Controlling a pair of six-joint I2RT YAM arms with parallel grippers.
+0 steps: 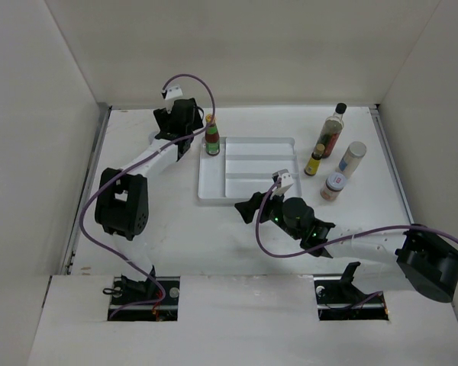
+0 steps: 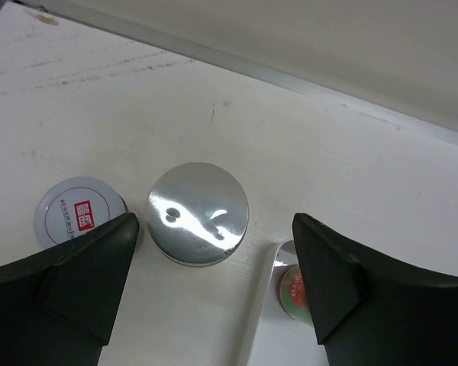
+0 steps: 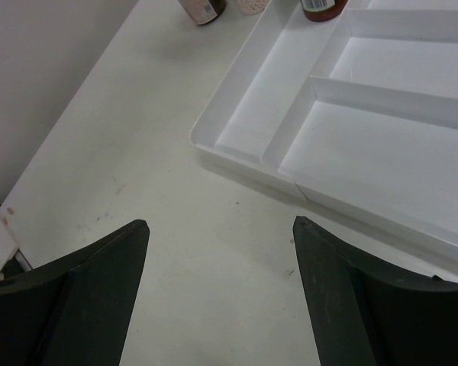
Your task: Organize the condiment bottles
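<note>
Although the left arm (image 1: 149,158) hides them from above, we find the silver-lidded jar (image 2: 198,210) and the half-covered white-lidded jar (image 2: 75,216) at far left under the left gripper (image 2: 214,221), jaws wide and empty. The right gripper (image 3: 220,225), likewise wide and empty, hovers at the near edge of the tray (image 3: 305,187).

Tool finger (image 2: 351,293) half hides a sauce bottle (image 2: 291,288)

Tray in the middle of the table (image 1: 214,229), bottles and jars on both sides of it.

The divided tray (image 1: 248,179) lies at the centre. One sauce bottle (image 1: 212,139) stands inside it, in its far left corner. Just left of that corner, outside the tray, the inner jar (image 2: 198,213) and the outer jar (image 2: 80,210) stand side by side. Right of the tray, the tall bottle (image 1: 333,130) stands at the back, the small bottle (image 1: 314,160) just before it, the rear jar (image 1: 353,158) further right, and the front jar (image 1: 333,185) nearest to the arms.
</note>
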